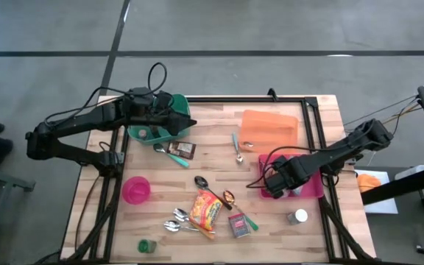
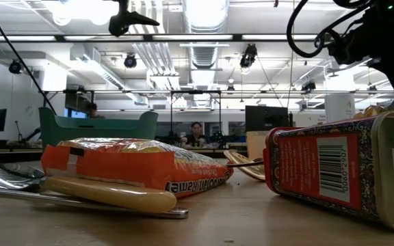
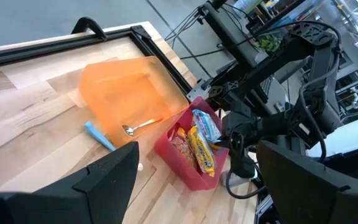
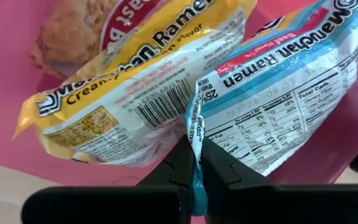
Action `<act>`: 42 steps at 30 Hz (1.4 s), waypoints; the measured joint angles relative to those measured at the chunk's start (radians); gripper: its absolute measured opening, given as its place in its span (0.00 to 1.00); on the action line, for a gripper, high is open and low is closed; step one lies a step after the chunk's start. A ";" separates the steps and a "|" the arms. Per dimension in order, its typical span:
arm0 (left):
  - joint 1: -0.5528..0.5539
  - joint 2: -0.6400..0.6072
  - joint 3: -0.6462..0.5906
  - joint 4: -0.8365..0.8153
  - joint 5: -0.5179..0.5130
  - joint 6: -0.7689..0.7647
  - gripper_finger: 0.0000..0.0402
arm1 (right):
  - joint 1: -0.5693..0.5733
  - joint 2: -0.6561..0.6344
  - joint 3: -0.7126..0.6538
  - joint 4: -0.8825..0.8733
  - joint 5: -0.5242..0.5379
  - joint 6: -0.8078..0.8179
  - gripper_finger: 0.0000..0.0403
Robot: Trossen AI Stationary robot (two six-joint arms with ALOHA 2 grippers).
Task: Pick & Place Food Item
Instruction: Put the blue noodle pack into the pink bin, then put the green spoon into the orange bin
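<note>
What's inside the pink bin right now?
The pink bin holds three ramen packets: a yellow one, a blue one and a "Roast" one. The right end effector is shut on the blue packet's edge. Anything beneath the packets is covered.

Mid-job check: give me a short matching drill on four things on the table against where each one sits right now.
Things:
1. blue ramen packet
2. orange ramen packet
3. left pincer
4. small silver spoon

Places:
A. over the green bin
B. pinched by its edge in the right pincer, in the pink bin
C. on the orange board
D. flat on the wood among spoons, near the table's front

Pairs: 1-B, 2-D, 3-A, 4-C
</note>
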 joint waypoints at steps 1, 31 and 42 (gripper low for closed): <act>0.000 0.000 0.000 -0.002 0.000 0.000 0.81 | 0.000 -0.002 0.000 0.001 -0.008 0.000 0.02; 0.000 0.000 0.000 -0.034 0.000 0.005 0.81 | 0.000 -0.006 0.148 -0.012 -0.076 -0.074 0.53; 0.000 0.000 0.000 -0.107 0.002 0.061 0.81 | -0.071 0.018 0.321 0.005 0.167 -0.176 0.53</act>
